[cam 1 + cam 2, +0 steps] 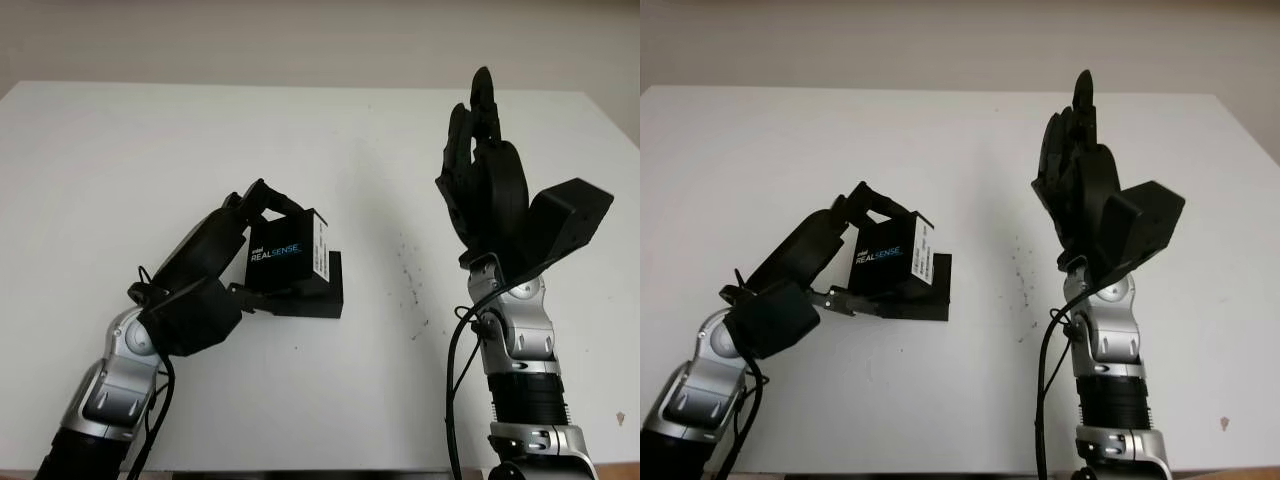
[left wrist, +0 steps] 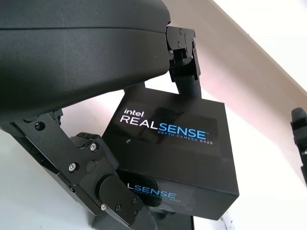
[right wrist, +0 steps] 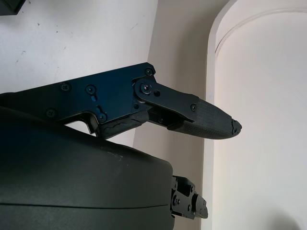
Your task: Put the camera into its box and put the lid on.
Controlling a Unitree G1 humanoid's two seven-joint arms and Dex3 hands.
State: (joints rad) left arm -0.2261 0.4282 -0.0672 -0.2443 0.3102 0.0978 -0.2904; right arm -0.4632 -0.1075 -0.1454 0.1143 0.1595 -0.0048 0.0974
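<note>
The broad white table (image 1: 320, 150) runs edge to edge. At centre right my right hand (image 1: 487, 185) stands raised above it, open, holding nothing. At centre left my left hand (image 1: 215, 262) grips the black cardboard RealSense lid (image 1: 288, 255), tilted over the flat black box base (image 1: 318, 297); it seems to touch the base. The camera is hidden from me.
</note>
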